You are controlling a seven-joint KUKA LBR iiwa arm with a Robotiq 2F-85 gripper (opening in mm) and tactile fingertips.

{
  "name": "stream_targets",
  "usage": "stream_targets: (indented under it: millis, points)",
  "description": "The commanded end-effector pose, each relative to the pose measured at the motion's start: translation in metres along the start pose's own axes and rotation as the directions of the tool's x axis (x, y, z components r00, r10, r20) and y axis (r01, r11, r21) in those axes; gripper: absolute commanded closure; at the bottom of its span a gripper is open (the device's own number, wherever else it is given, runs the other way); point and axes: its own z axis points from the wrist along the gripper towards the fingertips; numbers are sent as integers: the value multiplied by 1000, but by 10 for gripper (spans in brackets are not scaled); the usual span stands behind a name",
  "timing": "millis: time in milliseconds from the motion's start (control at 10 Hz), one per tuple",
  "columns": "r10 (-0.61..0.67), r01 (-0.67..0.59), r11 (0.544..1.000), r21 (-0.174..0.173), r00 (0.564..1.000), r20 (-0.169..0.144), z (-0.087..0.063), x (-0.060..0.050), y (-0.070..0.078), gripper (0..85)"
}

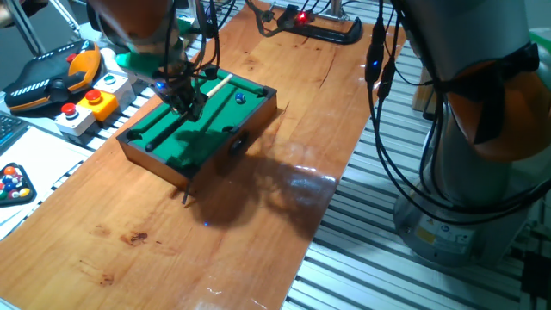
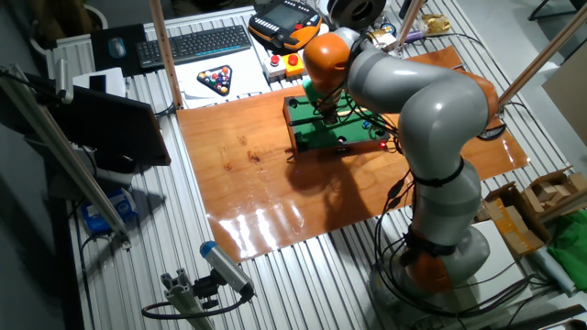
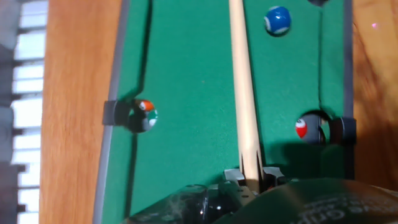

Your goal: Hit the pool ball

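Observation:
The small blue pool ball (image 3: 277, 20) lies on the green felt near the far end of the miniature pool table (image 1: 172, 142), just right of the cue's line; it also shows as a blue dot, the pool ball (image 1: 240, 98). My gripper (image 3: 251, 177) is shut on a thin wooden cue stick (image 3: 239, 74), which runs straight ahead over the felt. In the fixed view my gripper (image 1: 185, 103) hangs over the table's middle. An orange ball and a green-and-white one sit at the left side pocket, and a red one (image 3: 301, 127) at the right side pocket.
The pool table (image 2: 316, 136) stands on a wooden board (image 1: 258, 215). A black triangle of racked balls (image 1: 13, 185) lies off the board to the left. A button box (image 1: 86, 108) and a teach pendant (image 1: 47, 79) sit behind it. Cables hang at the right.

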Motion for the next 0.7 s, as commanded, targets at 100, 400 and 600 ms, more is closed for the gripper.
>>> stream_targets:
  millis: [100,400,600]
  points:
    - [122,-123,992,25,992,35,-5,1,1,843]
    - [108,-110,994,28,992,63,-13,-1,-4,843]
    - [137,-140,989,46,989,57,-14,-1,-4,843]
